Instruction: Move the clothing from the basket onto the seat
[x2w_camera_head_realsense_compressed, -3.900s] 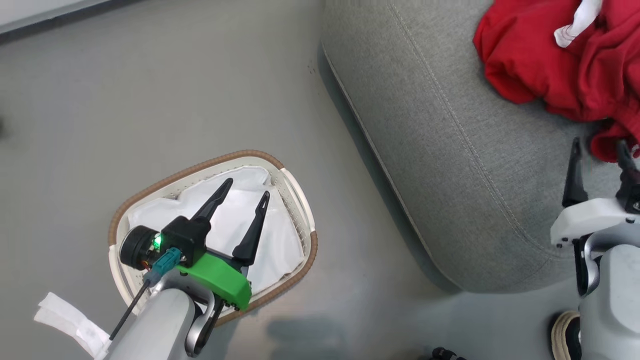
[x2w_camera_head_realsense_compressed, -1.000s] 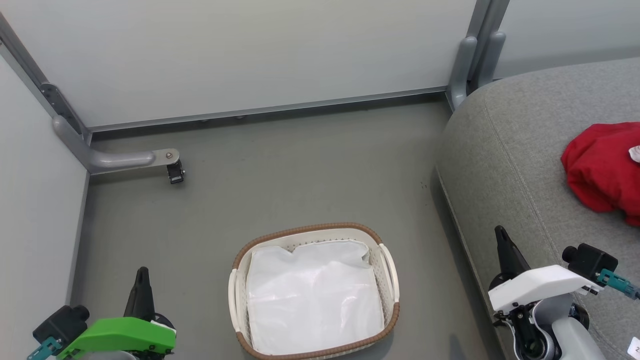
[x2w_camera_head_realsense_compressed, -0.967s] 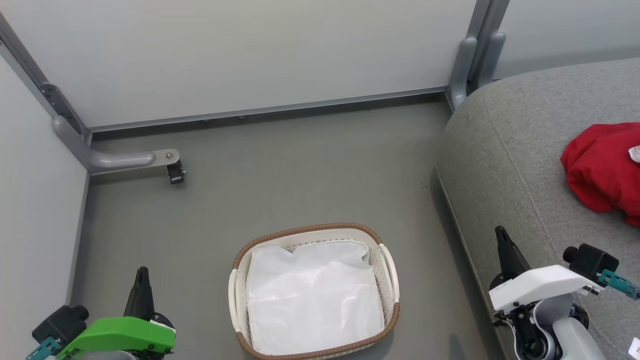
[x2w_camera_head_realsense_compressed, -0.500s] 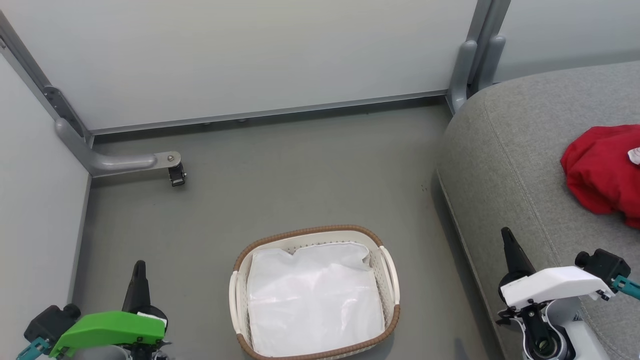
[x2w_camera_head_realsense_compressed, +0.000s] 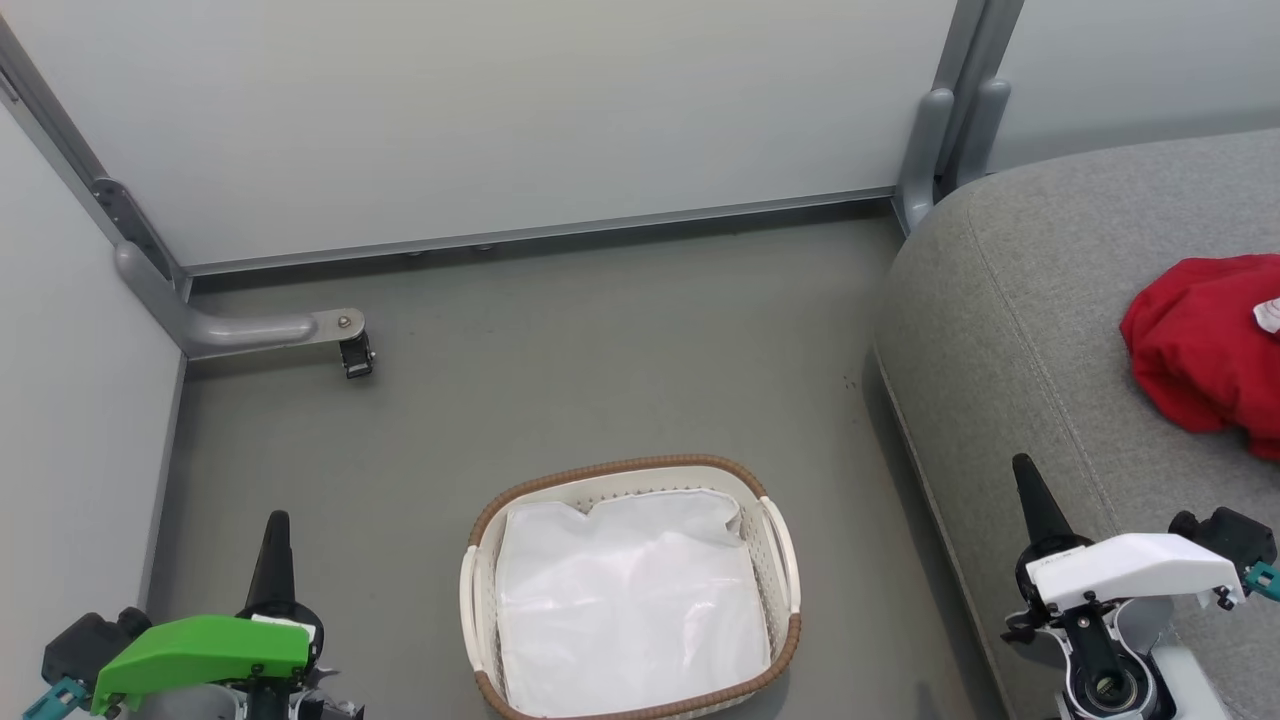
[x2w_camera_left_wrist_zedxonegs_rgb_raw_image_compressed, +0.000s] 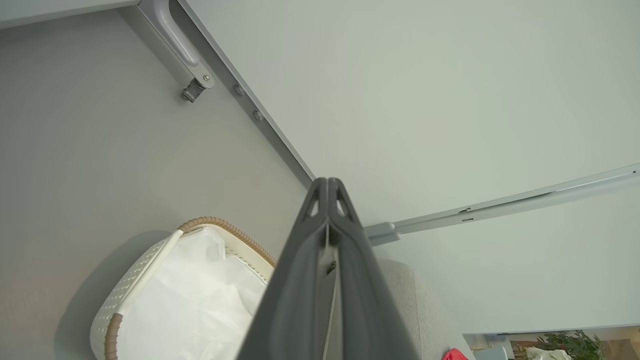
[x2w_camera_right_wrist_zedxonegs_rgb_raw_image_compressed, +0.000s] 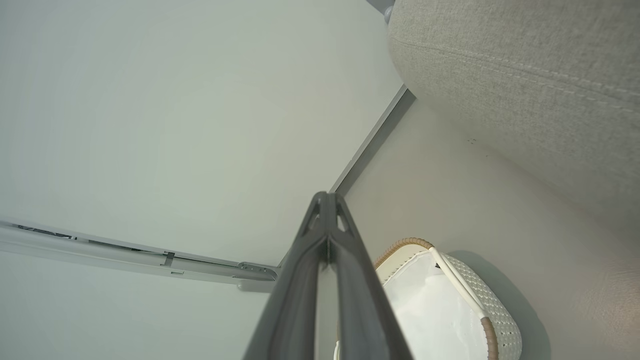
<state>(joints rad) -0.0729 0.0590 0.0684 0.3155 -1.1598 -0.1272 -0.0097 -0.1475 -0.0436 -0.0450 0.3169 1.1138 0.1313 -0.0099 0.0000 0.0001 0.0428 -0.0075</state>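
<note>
Since red clothing (x2w_camera_head_realsense_compressed: 1190, 340) lies bunched on the seat (x2w_camera_head_realsense_compressed: 1000, 320) in head view, basket (x2w_camera_head_realsense_compressed: 620, 463) on the floor (x2w_camera_head_realsense_compressed: 560, 350) w/ just its white liner (x2w_camera_head_realsense_compressed: 630, 610), task looks done; fabric's soft, light, floppy, so if handled, pinch a raised fold. Left wrist: left end effector (x2w_camera_left_wrist_zedxonegs_rgb_raw_image_compressed: 327, 182) fingers together, empty. Right wrist: right end effector (x2w_camera_right_wrist_zedxonegs_rgb_raw_image_compressed: 327, 196) same, empty.

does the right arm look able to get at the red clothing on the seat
Probably yes: just bare seat lies between the right end effector and the clothing, nothing blocking. It is shut, so it would have to open first.
</note>
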